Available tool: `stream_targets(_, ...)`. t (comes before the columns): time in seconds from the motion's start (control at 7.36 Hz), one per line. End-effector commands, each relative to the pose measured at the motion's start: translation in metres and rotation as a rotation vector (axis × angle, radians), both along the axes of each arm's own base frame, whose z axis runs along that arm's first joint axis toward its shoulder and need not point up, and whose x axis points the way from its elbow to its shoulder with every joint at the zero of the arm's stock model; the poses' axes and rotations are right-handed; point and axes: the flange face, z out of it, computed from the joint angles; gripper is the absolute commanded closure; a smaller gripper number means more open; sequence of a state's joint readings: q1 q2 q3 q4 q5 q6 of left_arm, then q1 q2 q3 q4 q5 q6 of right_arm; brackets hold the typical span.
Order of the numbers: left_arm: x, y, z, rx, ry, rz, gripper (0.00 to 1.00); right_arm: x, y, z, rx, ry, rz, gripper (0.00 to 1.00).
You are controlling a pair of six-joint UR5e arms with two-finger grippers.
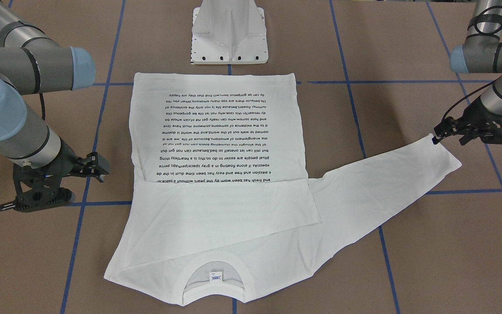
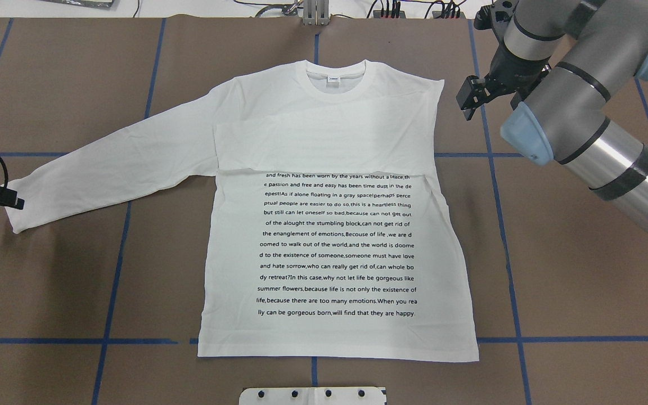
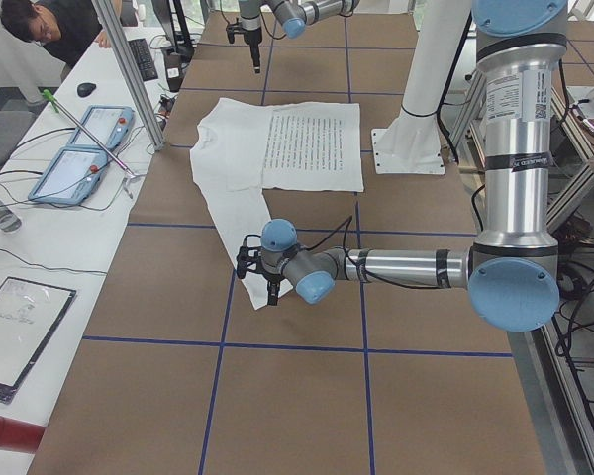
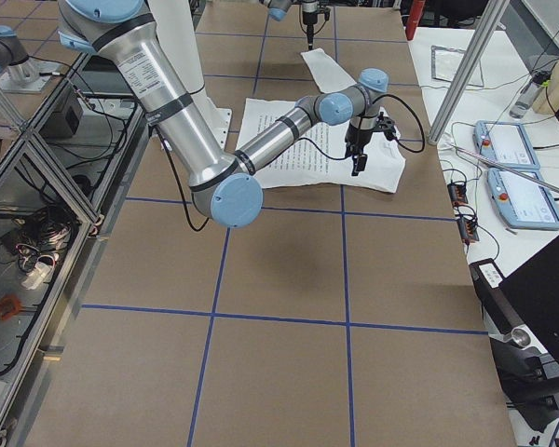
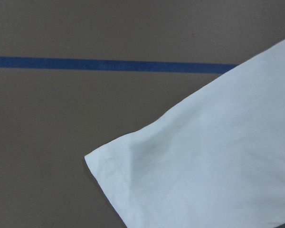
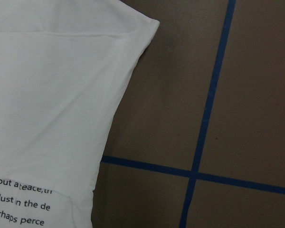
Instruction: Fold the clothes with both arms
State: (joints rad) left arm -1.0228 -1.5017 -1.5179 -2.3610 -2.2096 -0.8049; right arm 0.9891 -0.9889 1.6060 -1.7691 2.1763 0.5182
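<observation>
The white long-sleeved shirt (image 2: 335, 236) lies flat on the brown table, black text (image 1: 220, 135) facing up and collar (image 2: 335, 76) away from the robot. One sleeve (image 2: 324, 143) is folded across the chest. The other sleeve (image 2: 110, 163) stretches out toward the robot's left, and its cuff (image 5: 190, 166) lies flat on the table. My left gripper (image 1: 435, 133) hovers at that cuff's corner, open and holding nothing. My right gripper (image 2: 466, 101) is open and empty, just off the shirt's shoulder corner (image 6: 61, 95).
The white pedestal base (image 1: 230, 35) stands just past the shirt's hem. Blue tape lines (image 2: 116, 247) grid the table. In the exterior left view, a side table with tablets (image 3: 79, 158) and an operator (image 3: 49, 25) sit beyond the collar side.
</observation>
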Motion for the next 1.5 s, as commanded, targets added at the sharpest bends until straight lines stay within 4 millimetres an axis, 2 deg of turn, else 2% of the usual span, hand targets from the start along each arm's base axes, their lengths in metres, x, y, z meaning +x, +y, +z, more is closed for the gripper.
stream_targets(0.0, 0.005, -0.003, 0.014, 0.011, -0.053, -0.02, 0.01, 0.007, 0.005, 0.009, -0.012, -0.008, -0.007, 0.0)
stream_targets(0.41, 0.013, -0.015, 0.025, 0.0, -0.069, -0.022, 0.03, 0.008, 0.007, 0.012, -0.013, -0.004, -0.005, 0.0)
stream_targets(0.68, 0.013, -0.015, 0.027, -0.003, -0.071, -0.022, 0.16, 0.009, 0.007, 0.012, -0.014, -0.004, -0.004, 0.0)
stream_targets(1.09, 0.013, -0.014, 0.028, -0.003, -0.07, -0.021, 0.45, 0.011, 0.013, -0.001, 0.006, -0.02, 0.003, 0.0)
stream_targets(1.36, 0.013, -0.015, 0.024, 0.001, -0.067, -0.022, 0.71, 0.012, 0.012, 0.0, 0.004, -0.017, 0.005, 0.0)
